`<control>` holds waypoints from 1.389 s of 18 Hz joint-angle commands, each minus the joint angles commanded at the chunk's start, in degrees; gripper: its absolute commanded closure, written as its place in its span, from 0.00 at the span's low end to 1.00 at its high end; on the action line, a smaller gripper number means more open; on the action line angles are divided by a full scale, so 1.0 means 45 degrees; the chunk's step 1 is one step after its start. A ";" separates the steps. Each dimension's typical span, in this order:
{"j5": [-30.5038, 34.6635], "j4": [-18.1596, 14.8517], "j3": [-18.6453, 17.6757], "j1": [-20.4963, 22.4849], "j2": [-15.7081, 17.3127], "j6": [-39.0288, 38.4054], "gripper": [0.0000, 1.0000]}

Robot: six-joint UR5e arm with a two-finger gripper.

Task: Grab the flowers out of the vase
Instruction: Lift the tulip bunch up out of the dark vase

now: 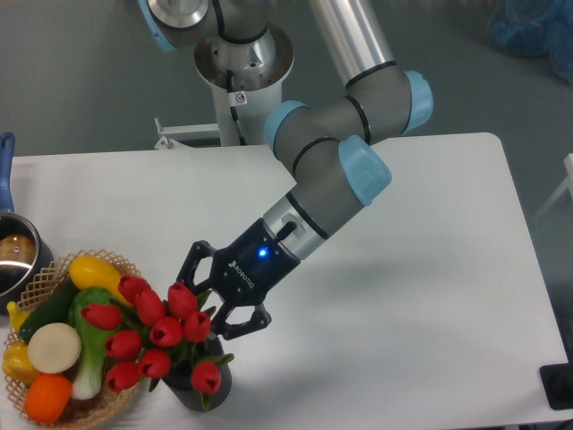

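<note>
Bunch of red tulips with green stems (166, 336) sits in the short dark ribbed vase (199, 392), near-left on the white table (403, 296). Black two-finger gripper (210, 309) fingers closed on the bunch. Risks: stems slipping; vase tipping; blooms snagging the woven wicker basket (54, 417).

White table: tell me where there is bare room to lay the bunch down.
The white table is bare right of the gripper, out to its right edge. Also bare along the back, left of the arm. The front-left is crowded: woven wicker basket, red tulips, dark ribbed vase.
</note>
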 joint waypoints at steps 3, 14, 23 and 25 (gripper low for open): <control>-0.0370 0.0000 0.0039 0.0020 0.0098 -0.0235 0.54; -0.0957 0.0000 0.0877 0.0020 0.0254 -0.1423 0.54; -0.1699 0.0000 0.1308 0.0410 0.0254 -0.1739 0.57; -0.1992 0.0000 0.1464 0.0488 0.0254 -0.1856 0.57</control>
